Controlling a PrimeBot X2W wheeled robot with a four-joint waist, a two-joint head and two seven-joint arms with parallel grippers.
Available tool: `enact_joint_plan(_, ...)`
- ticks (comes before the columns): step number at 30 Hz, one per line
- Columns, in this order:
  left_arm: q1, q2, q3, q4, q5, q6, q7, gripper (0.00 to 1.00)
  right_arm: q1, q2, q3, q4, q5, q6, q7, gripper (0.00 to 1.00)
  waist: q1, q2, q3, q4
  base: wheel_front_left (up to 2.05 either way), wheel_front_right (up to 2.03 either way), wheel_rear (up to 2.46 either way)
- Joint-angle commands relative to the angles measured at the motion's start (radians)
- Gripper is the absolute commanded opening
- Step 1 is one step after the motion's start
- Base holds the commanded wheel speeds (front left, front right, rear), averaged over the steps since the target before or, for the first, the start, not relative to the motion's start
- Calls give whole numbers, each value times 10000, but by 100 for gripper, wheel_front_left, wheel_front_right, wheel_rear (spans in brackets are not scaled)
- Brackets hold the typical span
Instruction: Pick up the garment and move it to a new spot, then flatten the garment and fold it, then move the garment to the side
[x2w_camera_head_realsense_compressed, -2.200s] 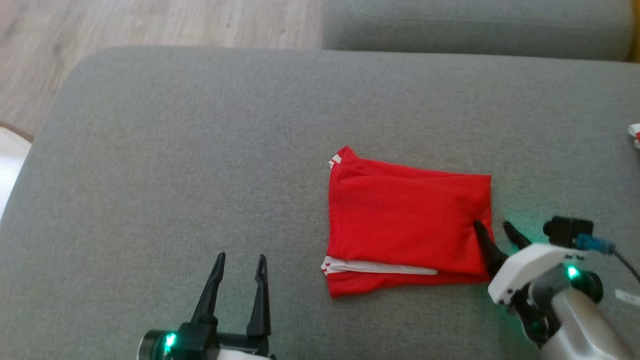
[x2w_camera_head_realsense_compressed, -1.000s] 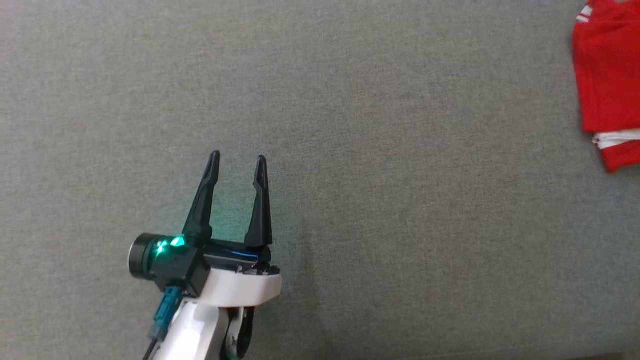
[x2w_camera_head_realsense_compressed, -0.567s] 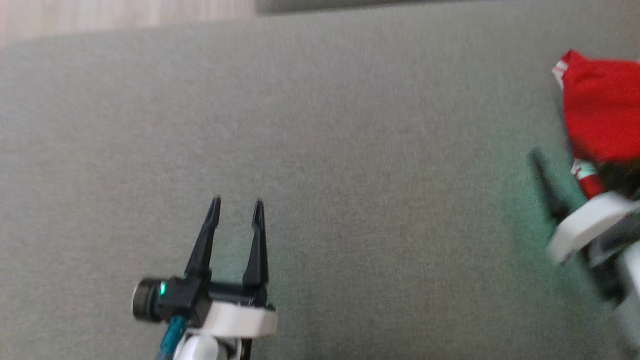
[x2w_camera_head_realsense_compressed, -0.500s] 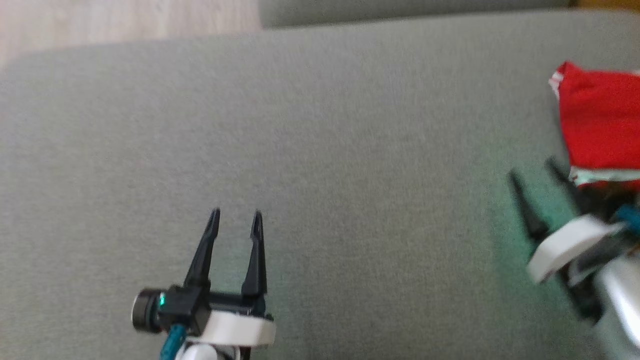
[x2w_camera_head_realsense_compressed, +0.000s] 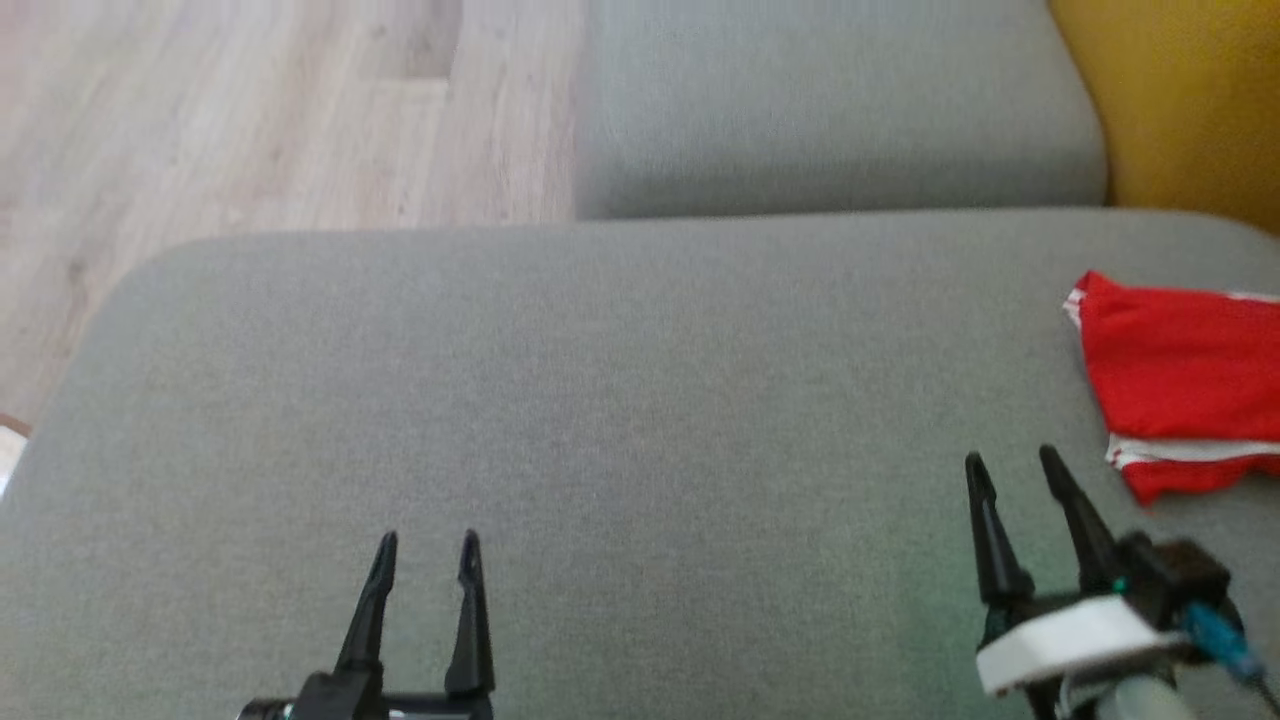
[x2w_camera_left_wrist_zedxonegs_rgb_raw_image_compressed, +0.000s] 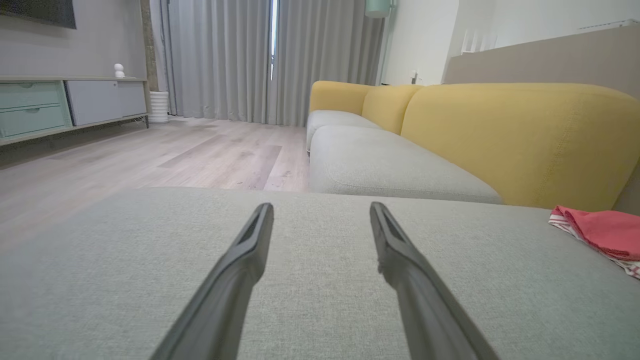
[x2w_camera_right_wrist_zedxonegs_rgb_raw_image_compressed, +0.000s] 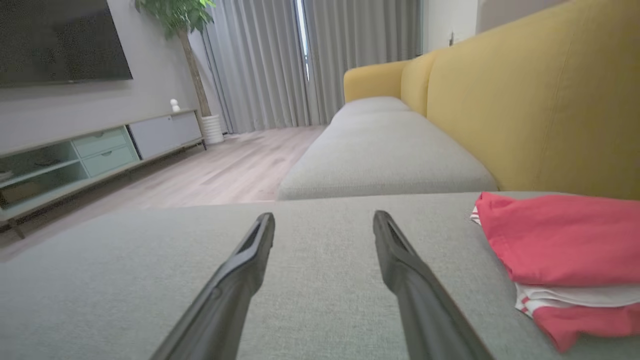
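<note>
Garment (x2w_camera_right_wrist_zedxonegs_rgb_raw_image_compressed: 560, 240) layers clear R wrist view; cropped head view.

Head view looks steeply down on the grey cushion (x2w_camera_head_realsense_compressed: 600, 400); both wrist views skim low across it, sharing the red garment (x2w_camera_head_realsense_compressed: 1185, 360).

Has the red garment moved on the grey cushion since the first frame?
Yes. The red garment went to the robot's right: it lay below the left end of the far cushion, and now lies by the yellow backrest.
</note>
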Motion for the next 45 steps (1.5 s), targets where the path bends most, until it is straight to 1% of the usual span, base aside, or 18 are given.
enact_joint_plan(1, -275, -45, 347, -377, -33, 112, -95, 100, -67, -6, 112, -423, -109, 35, -116, 100, 3, -1, -79, 20, 0, 0, 0)
enact_joint_plan(4, -134, -45, 374, -483, -15, 46, -95, 100, 574, 241, -60, -978, -451, 35, -117, 100, 3, -1, -140, 10, 0, 0, 0)
enact_joint_plan(5, -111, -45, 339, -539, 26, -59, -95, 100, 743, 297, -62, -1075, -537, 35, -117, 100, 3, -1, -156, -2, 0, 0, 0)
enact_joint_plan(8, -6, -45, 350, -613, 124, -118, -95, 100, 1030, 412, -41, -1212, -677, 35, -118, 100, 3, -1, -199, -78, 0, 0, 0)
enact_joint_plan(21, 17, -45, 379, -531, 84, -92, -95, 100, 985, 584, 79, -1132, -669, 35, -119, 100, 3, -1, -232, -257, 0, 0, 0)
enact_joint_plan(22, 288, 2, 23, -243, 59, -110, 1, 0, 1411, 604, -139, -845, -640, 0, -10, 0, 3, -1, -231, -259, 0, 0, 0)
enact_joint_plan(27, 499, 2, 3, 515, -16, -114, 54, 0, 1666, 604, -103, -122, -564, -2, 37, 0, 3, -1, -226, -266, 0, 0, 0)
enact_joint_plan(42, 170, 104, 318, 603, -1714, -381, 346, 0, 1344, 547, -244, -165, 1127, 2, 371, 0, 3, -1, -121, -317, 0, 0, 0)
enact_joint_plan(45, 66, 128, 411, 648, -2195, -465, 435, 0, 1251, 535, -288, -176, 1606, 4, 470, 0, 3, -1, -91, -332, 0, 0, 0)
